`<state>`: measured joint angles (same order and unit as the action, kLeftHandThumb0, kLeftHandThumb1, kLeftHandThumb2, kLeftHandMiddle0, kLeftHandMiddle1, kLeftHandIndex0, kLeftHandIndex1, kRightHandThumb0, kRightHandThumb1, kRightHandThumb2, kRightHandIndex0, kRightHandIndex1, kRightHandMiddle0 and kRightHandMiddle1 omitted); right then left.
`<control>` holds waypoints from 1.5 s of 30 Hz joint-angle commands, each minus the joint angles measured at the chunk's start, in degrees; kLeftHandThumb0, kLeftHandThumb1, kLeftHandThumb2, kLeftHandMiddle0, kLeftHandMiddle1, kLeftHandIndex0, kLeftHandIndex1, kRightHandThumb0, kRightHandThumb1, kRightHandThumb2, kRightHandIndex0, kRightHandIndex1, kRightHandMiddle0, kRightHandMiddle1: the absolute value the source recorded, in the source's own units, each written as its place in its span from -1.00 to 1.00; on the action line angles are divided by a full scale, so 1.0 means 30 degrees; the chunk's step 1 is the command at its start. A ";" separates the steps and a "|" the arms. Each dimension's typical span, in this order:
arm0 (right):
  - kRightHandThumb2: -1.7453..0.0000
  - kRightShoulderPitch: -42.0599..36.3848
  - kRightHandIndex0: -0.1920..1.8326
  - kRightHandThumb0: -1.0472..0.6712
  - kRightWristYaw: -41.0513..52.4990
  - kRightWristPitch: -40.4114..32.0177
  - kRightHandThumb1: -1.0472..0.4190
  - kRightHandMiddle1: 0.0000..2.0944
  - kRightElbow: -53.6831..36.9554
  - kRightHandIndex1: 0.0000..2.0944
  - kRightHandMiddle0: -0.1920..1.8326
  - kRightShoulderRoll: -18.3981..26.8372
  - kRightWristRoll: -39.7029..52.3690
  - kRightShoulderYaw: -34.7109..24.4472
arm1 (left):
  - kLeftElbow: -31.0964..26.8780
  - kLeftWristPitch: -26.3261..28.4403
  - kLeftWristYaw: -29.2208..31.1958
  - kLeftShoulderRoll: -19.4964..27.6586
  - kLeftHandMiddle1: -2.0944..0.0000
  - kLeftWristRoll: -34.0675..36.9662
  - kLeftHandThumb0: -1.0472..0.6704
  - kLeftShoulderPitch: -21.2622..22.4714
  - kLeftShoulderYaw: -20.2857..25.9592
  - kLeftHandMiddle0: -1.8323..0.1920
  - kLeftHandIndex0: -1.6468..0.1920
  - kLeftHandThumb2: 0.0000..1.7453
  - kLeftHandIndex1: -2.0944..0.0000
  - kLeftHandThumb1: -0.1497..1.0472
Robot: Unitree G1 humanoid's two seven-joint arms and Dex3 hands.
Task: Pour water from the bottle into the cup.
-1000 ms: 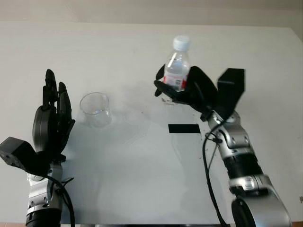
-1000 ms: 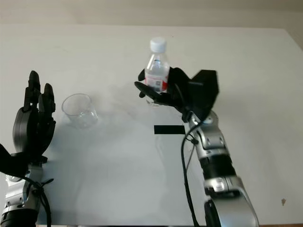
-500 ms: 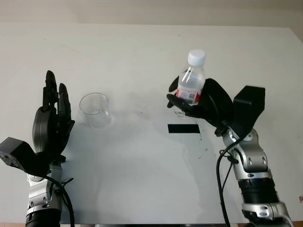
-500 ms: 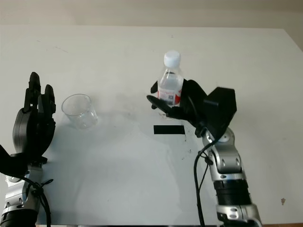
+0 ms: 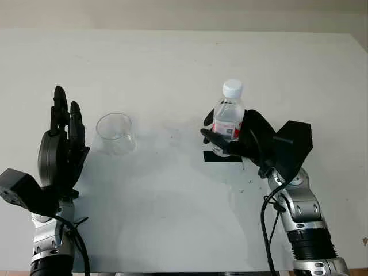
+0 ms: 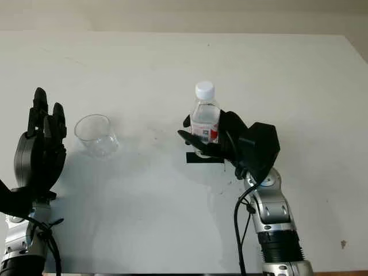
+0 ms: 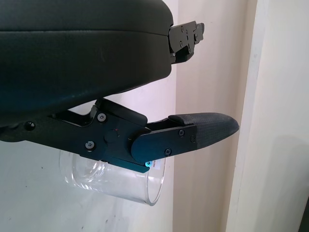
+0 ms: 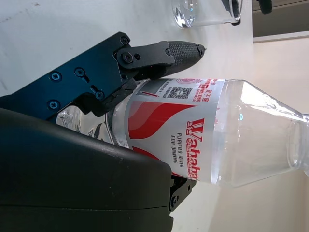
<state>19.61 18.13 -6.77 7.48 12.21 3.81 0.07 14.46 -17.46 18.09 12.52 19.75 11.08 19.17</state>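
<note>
The bottle (image 8: 193,130) wears a red and white label (image 8: 178,121) reading "Wahaha" in red letters, with "PURIFIED WATER FOR DRINKING" in small print beside it and a square scan code nearby.

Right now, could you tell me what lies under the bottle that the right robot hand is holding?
A black tape strip on the table lies under the bottle, partly covered by the right robot hand. Whether the bottle's base touches it cannot be seen.

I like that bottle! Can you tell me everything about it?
The water bottle is clear plastic with a white cap still on and a red-and-white label reading "Wahaha". It stands upright over the black tape mark, right of the glass cup. The right hand grips its lower half.
</note>
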 commanded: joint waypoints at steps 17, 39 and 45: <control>0.48 -0.0450 0.10 -0.36 -0.0107 0.1965 -1.00 1.00 0.2031 1.00 -0.18 -0.0713 0.0178 0.0060 | 0.0417 -0.0232 0.0082 -0.0039 1.00 -0.0031 -0.64 -0.0570 0.0179 1.00 1.00 -0.34 1.00 1.00; 0.94 -0.1509 -0.81 -0.48 0.3757 0.4701 -0.93 -0.59 0.2689 -0.69 -0.84 0.0731 0.2090 -0.0956 | 0.0694 -0.0274 0.0148 0.0057 1.00 0.0104 -0.64 -0.0304 0.0243 1.00 1.00 -0.35 1.00 1.00; 0.95 -0.1558 -0.87 -0.50 0.3588 0.5378 -0.87 -0.89 0.3127 -0.94 -0.93 0.0871 0.1794 -0.1039 | 0.0637 -0.0225 0.0020 0.0060 1.00 -0.0050 -0.63 -0.0303 0.0166 1.00 1.00 -0.34 1.00 1.00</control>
<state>15.56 28.96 8.26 16.35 14.16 9.51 -2.70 15.50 -18.07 18.24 12.94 19.70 11.11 19.71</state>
